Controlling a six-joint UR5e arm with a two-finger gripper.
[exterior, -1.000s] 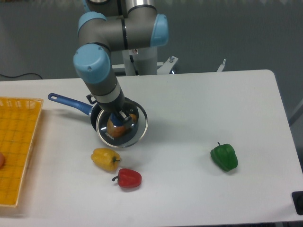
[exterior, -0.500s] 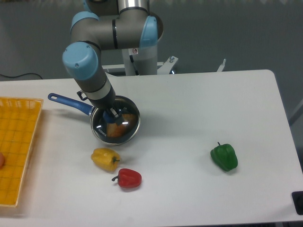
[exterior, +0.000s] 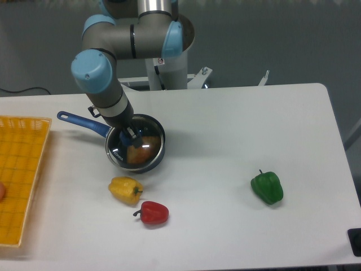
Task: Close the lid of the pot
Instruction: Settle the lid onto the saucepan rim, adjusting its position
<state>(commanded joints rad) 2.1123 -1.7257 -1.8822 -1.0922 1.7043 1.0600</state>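
Pot (exterior: 115, 148): on counter (exterior: 237, 124), holding an orange-brown item (exterior: 141, 151) we cannot identify. Lid (exterior: 148, 148): held over pot. Hand (exterior: 127, 137): clamped on the lid's knob. We list yellow basket (exterior: 20, 175) at left.

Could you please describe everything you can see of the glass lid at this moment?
The lid is a round, transparent disc with a thin metal rim, lying about level over the dark pot, roughly matching its width. Something orange shows through the glass. Its centre knob is mostly hidden by the hand, which comes down on it from the upper left; whether the fingers are shut on the knob cannot be made out. Whether the lid is fully seated is unclear.
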